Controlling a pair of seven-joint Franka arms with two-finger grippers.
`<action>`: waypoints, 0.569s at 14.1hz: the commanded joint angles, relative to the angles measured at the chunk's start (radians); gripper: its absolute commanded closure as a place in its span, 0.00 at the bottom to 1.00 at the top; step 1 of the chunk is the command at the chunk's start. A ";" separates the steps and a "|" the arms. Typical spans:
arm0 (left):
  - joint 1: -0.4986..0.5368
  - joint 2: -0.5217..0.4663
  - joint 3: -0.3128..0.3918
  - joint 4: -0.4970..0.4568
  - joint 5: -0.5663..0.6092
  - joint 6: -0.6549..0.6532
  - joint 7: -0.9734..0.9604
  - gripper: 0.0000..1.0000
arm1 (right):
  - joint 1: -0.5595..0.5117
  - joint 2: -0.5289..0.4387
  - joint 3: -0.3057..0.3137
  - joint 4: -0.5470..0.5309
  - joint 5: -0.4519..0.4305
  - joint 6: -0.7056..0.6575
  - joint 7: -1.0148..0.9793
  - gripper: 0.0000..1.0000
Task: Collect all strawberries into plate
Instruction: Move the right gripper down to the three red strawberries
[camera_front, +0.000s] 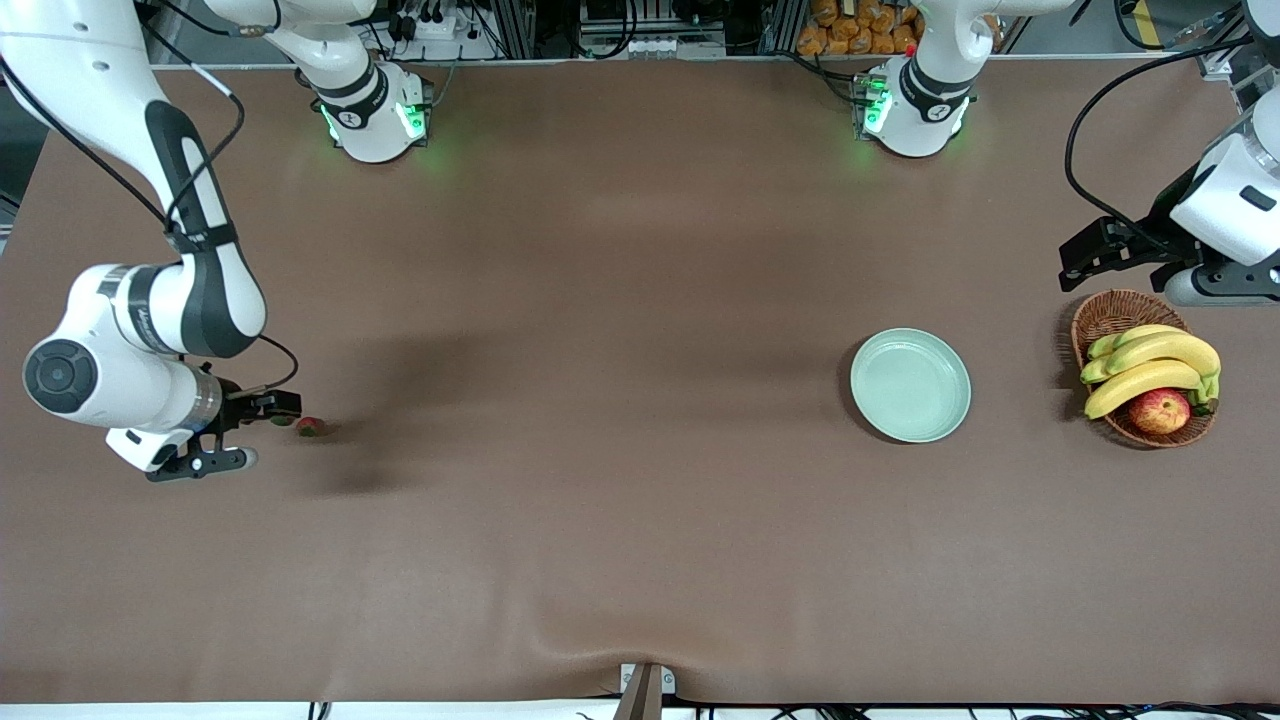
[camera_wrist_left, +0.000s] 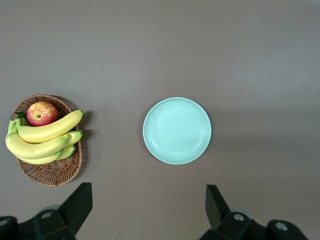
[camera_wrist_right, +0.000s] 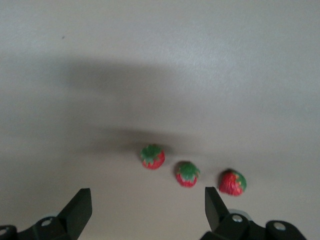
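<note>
Front view, nearest to farthest. The brown table cover (camera_front: 600, 540) is lying bare across its whole near strip, down to the edge closest to the camera, leaving wide free room there.

Toward the right arm's end, the right gripper (camera_front: 225, 435) is hanging low over the table with its fingers standing apart and holding nothing. The three strawberries (camera_wrist_right: 188, 173) are lying in a short row on the cover just beside it; in the front view only one berry (camera_front: 311, 426) is showing clearly, the rest being hidden by the gripper.

Toward the left arm's end, the plate (camera_front: 910, 385) is sitting flat with nothing in it, well apart from the berries, with open cover on all sides. The basket (camera_front: 1105, 315) is standing near that end's edge, carrying bananas (camera_front: 1150, 365) and an apple (camera_front: 1160, 410).

The left gripper (camera_wrist_left: 147, 212) is waiting above the table by the basket, fingers spread wide and holding nothing.

Small lettering is showing on the arm bases and on the right arm's forearm, too small to read.
</note>
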 joint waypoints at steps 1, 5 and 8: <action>0.001 0.005 0.001 0.009 -0.006 -0.008 0.000 0.00 | -0.022 0.040 0.006 0.013 -0.014 0.048 -0.045 0.00; 0.001 0.011 0.001 0.012 -0.007 -0.008 0.001 0.00 | -0.025 0.072 0.006 0.010 -0.014 0.064 -0.202 0.00; 0.001 0.011 0.002 0.012 -0.009 -0.008 0.001 0.00 | -0.022 0.095 0.006 0.009 -0.014 0.067 -0.277 0.00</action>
